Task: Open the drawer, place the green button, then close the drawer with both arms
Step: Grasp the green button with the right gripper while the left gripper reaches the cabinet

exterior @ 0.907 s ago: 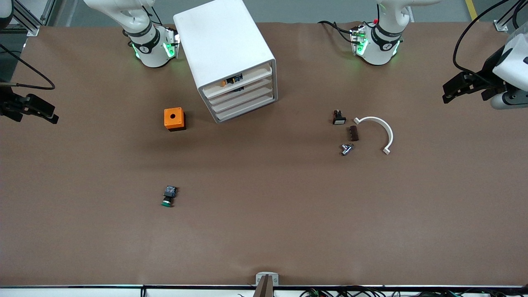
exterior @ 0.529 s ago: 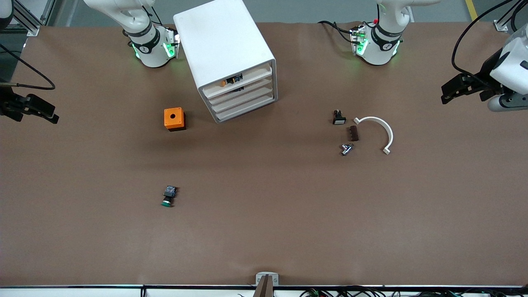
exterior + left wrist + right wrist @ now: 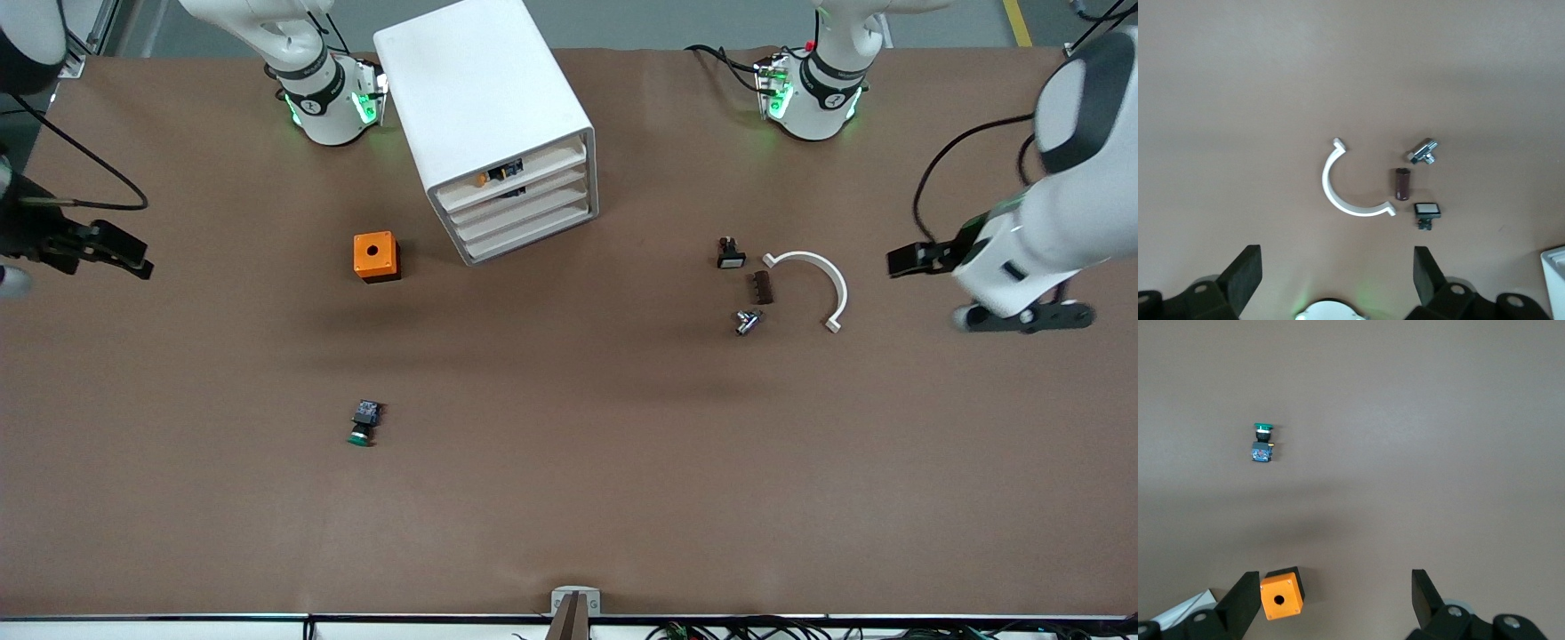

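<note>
The button [image 3: 363, 423], black body with a green cap, lies on its side on the brown table, nearer to the front camera than the orange box [image 3: 376, 256]. It also shows in the right wrist view [image 3: 1262, 442]. The white drawer cabinet [image 3: 484, 107] stands between the arm bases with its drawers [image 3: 524, 212] pushed in. My right gripper [image 3: 116, 252] hangs open and empty over the table at the right arm's end; in its own view [image 3: 1335, 597] the orange box [image 3: 1281, 593] lies far below. My left gripper [image 3: 914, 259] is open and empty [image 3: 1336, 277] over the table beside the white arc [image 3: 813, 280].
A black switch with a white face [image 3: 730, 253], a brown block [image 3: 761, 287], a small metal fitting [image 3: 747, 321] and the white arc [image 3: 1345, 190] lie together toward the left arm's end. Small parts show at the top drawer's front [image 3: 498, 172].
The left arm has swung in over the table and its gripper has moved toward the white arc. The right gripper has shifted slightly toward the table's middle. The objects have not moved.
</note>
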Robot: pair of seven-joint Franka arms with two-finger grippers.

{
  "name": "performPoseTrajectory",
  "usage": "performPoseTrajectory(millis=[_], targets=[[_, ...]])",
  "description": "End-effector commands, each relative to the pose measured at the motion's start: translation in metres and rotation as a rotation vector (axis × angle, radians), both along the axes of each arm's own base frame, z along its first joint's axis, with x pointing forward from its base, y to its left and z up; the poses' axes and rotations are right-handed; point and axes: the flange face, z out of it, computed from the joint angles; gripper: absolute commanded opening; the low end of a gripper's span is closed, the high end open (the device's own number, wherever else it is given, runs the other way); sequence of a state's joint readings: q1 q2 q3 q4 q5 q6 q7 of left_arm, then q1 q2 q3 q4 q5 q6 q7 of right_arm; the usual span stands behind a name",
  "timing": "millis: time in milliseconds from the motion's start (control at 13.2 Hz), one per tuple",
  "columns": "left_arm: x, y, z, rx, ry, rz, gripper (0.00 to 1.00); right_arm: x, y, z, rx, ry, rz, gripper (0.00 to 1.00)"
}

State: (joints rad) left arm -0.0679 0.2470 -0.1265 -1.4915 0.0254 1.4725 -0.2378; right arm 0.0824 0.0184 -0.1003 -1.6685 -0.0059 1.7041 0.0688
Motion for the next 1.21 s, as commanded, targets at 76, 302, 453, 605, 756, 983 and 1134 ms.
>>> performPoseTrajectory(millis=[76,302,453,605,756,983,1134], targets=[[0.025,-0.056,-0.038,-0.064,0.061,0.175,1.0,0.023,0.056,-0.052,-0.006,0.027,-0.036,1.0],[0.034,-0.074,-0.069,-0.154,0.142,0.331,1.0,0.043,0.096,-0.105,-0.014,0.031,-0.07,1.0],[0.03,-0.102,-0.085,-0.178,0.223,0.448,1.0,0.056,0.117,-0.15,-0.013,0.047,-0.086,1.0],[0.023,-0.132,-0.109,-0.107,0.277,0.558,1.0,0.07,0.132,-0.196,-0.001,0.038,-0.098,1.0],[0.012,-0.167,-0.13,0.024,0.323,0.769,1.0,0.083,0.137,-0.243,0.042,0.027,-0.126,1.0],[-0.004,-0.216,-0.166,0.17,0.436,1.083,1.0,0.094,0.148,-0.309,0.057,-0.01,-0.138,1.0],[-0.011,-0.23,-0.191,0.251,0.492,1.173,1.0,0.097,0.148,-0.341,0.056,-0.02,-0.147,1.0]])
